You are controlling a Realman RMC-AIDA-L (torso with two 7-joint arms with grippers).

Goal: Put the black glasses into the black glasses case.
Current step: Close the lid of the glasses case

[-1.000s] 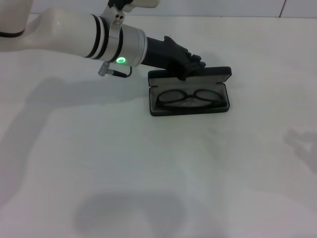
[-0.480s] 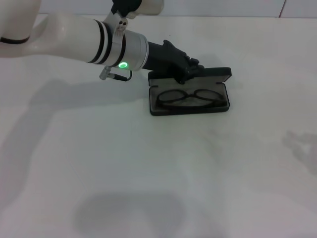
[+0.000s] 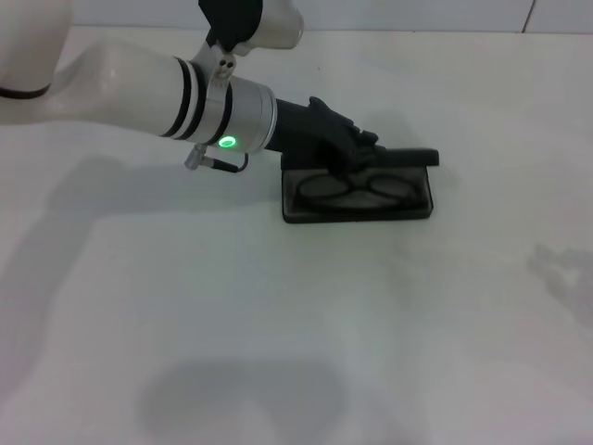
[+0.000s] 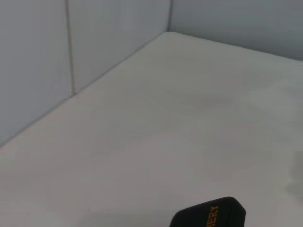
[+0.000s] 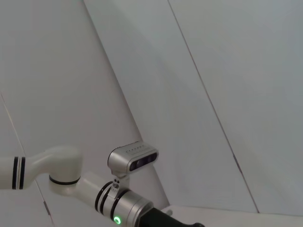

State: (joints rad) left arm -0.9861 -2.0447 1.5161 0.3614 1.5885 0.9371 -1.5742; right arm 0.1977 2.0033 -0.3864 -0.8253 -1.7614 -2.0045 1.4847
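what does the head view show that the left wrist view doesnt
Only the head view shows the black glasses lying inside the case's base, the left gripper at the lid's edge with the lid tipped low over them, and the table in front. Only the left wrist view shows the orange lettering on the lid's outside. Both show the black glasses case. The right gripper appears in neither.
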